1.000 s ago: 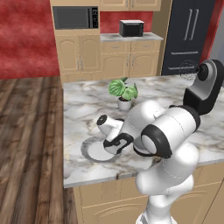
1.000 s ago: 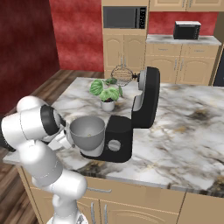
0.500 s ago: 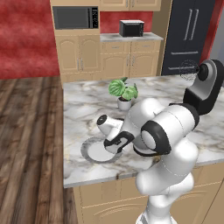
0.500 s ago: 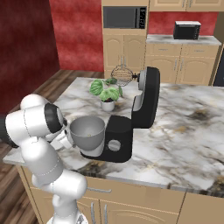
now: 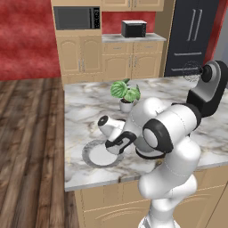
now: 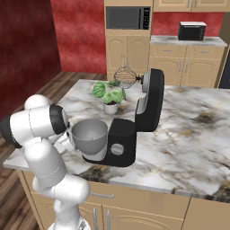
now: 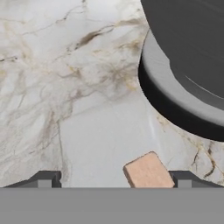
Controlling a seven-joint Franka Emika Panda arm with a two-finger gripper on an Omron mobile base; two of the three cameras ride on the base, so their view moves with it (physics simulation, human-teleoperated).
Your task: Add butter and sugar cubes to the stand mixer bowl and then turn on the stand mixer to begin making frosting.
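Two dark fingertips (image 7: 47,178) sit at the lower edge of my hand view, set well apart, with a light-tan sugar cube (image 7: 148,171) between them, close to the 3 o'clock tip; whether either tip touches the cube I cannot tell. The gripper (image 7: 114,180) hangs over the marbled counter (image 7: 65,78). At 1 to 3 o'clock in that view I see the grey wall of the stand mixer bowl (image 7: 188,57) above the black base.

From my right base view, the stand mixer bowl (image 6: 90,136) sits on the stand mixer (image 6: 134,126), whose head is tilted back with the wire whisk (image 6: 125,76) raised. A potted plant (image 6: 108,95) stands at 12 o'clock from the bowl.

From my left base view, the white plate (image 5: 99,154) with a grey scalloped rim lies at 9 o'clock from the arm's elbow, near the counter's front edge, with the hand above its right side. I cannot make out the butter.
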